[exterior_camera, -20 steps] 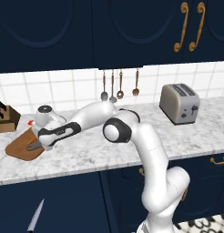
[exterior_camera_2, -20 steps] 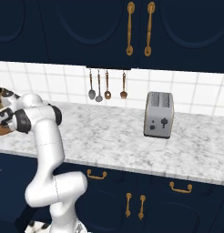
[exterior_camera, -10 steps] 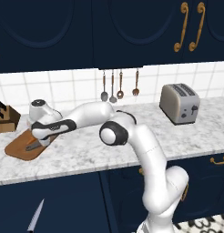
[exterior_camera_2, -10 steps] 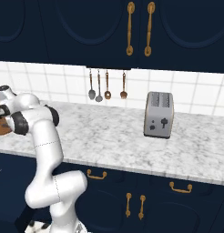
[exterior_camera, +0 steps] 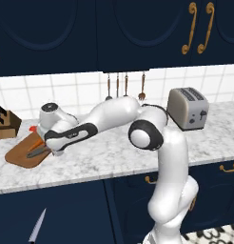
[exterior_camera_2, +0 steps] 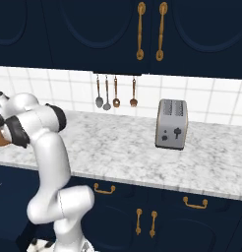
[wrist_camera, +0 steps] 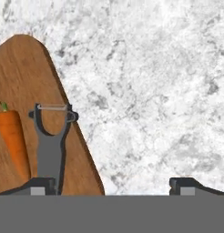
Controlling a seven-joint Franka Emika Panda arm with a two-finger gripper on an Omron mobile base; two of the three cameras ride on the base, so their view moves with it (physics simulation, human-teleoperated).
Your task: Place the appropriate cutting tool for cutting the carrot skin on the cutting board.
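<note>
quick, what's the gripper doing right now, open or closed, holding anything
Gripper: jaws open and wide apart, holding nothing. The peeler lies on the cutting board beside the carrot.

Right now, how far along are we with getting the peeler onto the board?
Nearly done: the peeler lies flat on the cutting board beside the carrot. The hand is open, its fingertips apart, one by the handle. What's left is lifting the hand clear.

Toaster (exterior_camera: 187,108), knife block (exterior_camera: 6,123), hanging utensils (exterior_camera: 124,86)
</note>
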